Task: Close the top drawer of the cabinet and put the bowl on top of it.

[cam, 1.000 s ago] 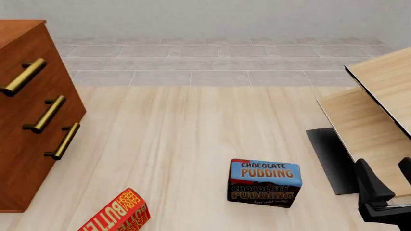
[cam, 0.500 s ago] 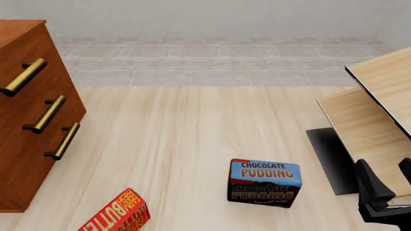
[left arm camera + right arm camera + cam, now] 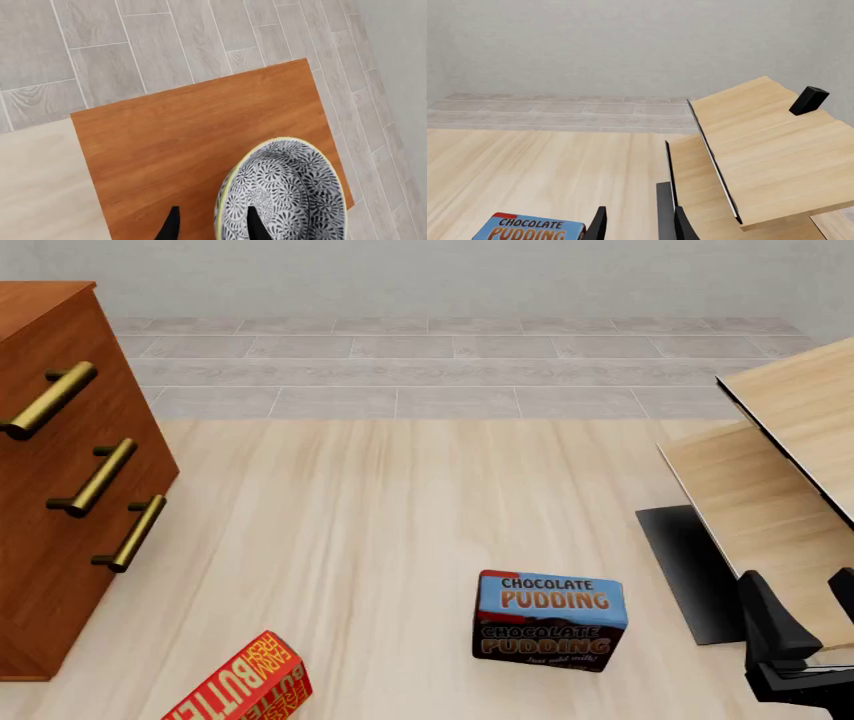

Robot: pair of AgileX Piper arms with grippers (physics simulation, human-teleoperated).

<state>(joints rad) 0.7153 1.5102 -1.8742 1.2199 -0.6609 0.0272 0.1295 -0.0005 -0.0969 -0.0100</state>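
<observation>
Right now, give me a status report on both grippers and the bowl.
Left gripper astride the bowl rim, over the cabinet top. Right gripper open, empty, near the chocolate pudding box. Top drawer looks closed. Nothing blocking.

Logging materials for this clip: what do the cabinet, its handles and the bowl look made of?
The cabinet looks like reddish-brown wood with a smooth satin finish; grain shows on its top. The handles look like brass-coloured metal bars with a soft sheen. The bowl seems glazed ceramic: dense blue-grey floral print, pale rim.
</observation>
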